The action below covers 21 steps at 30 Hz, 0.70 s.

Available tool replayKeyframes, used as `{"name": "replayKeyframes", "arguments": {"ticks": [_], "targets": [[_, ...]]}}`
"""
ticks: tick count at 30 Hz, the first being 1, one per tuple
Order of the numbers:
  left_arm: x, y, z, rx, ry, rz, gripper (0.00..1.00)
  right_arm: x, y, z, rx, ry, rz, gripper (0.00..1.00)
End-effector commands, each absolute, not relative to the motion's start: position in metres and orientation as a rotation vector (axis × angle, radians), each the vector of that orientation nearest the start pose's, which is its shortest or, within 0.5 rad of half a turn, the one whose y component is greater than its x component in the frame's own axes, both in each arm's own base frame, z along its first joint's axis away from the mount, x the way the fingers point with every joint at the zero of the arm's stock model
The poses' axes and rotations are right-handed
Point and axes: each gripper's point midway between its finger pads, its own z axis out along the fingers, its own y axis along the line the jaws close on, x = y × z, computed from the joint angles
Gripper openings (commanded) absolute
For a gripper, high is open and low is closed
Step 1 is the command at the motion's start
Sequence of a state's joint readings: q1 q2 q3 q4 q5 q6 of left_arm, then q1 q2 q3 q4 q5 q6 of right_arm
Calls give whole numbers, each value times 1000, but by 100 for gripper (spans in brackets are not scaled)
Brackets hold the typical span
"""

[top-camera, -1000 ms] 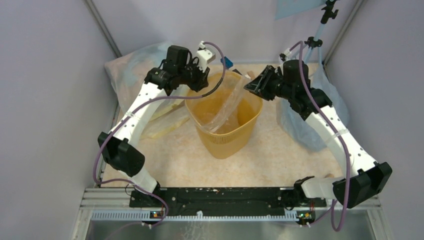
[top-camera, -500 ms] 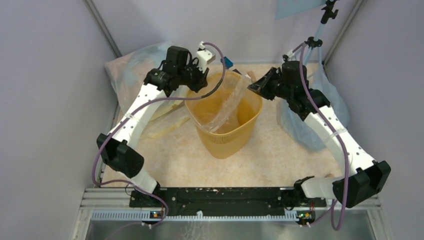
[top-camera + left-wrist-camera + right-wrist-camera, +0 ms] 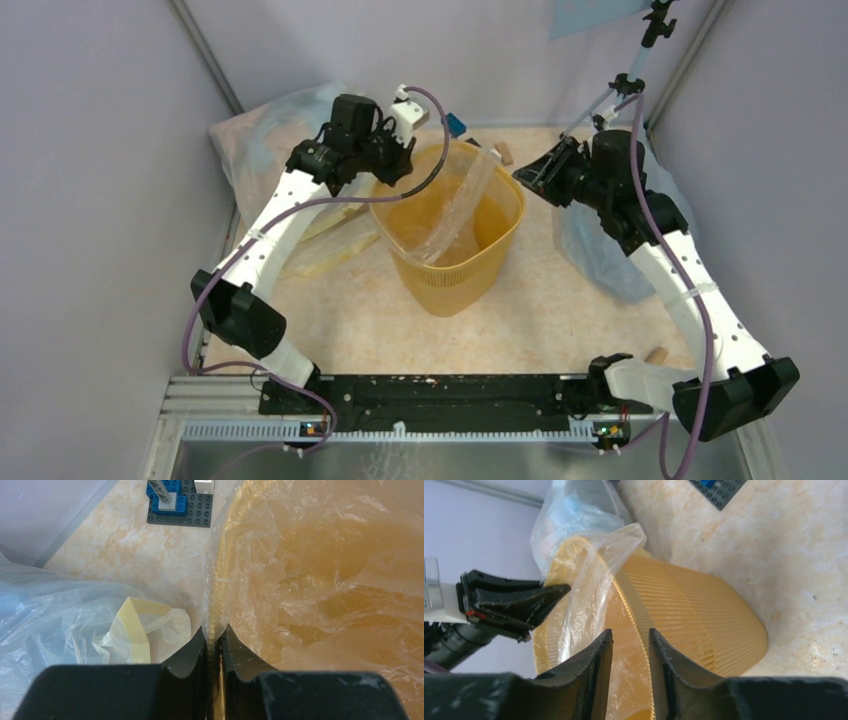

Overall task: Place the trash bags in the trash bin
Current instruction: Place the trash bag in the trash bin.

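The yellow trash bin stands mid-table. A clear trash bag hangs inside it, one strip running up to the far right rim. My left gripper is at the bin's far left rim. In the left wrist view it is shut on the bag film folded over the rim. My right gripper is open and empty, just right of the bin's far right rim. In the right wrist view its jaws frame the bin and the bag without touching them.
Big bluish sacks lie at the back left and at the right. A yellowish film bag lies left of the bin. A blue-and-white block tower stands behind the bin. Small wooden blocks lie on the table.
My right gripper has drawn back to the right, away from the bin's far right rim and the bag's corner. My left gripper has stayed at the rim.
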<state>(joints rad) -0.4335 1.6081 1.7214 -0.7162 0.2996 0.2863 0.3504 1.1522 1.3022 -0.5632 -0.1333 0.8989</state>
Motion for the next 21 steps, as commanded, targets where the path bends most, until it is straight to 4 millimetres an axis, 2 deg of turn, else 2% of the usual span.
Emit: {"name": "replayKeyframes", "arguments": {"ticks": [1, 4, 6, 8, 11, 14, 18, 21], "targets": [[388, -221, 319, 891, 1883, -388, 18, 321, 198, 339, 411, 2034, 1069, 36], [387, -220, 318, 882, 1892, -388, 20, 325, 209, 347, 400, 2004, 1154, 37], [387, -219, 320, 867, 1891, -385, 27, 326, 210, 354, 397, 1987, 1161, 38], [386, -217, 325, 846, 1882, -383, 36, 329, 203, 359, 404, 1976, 1109, 38], [385, -216, 338, 817, 1849, -385, 50, 331, 190, 367, 417, 1954, 1007, 47], [384, -216, 353, 785, 1817, -395, 60, 329, 184, 379, 396, 1927, 979, 49], [380, -213, 374, 719, 1790, -412, 70, 322, 194, 390, 354, 1927, 1020, 50], [372, -207, 385, 659, 1788, -417, 75, 314, 211, 390, 344, 1938, 1115, 50]]}}
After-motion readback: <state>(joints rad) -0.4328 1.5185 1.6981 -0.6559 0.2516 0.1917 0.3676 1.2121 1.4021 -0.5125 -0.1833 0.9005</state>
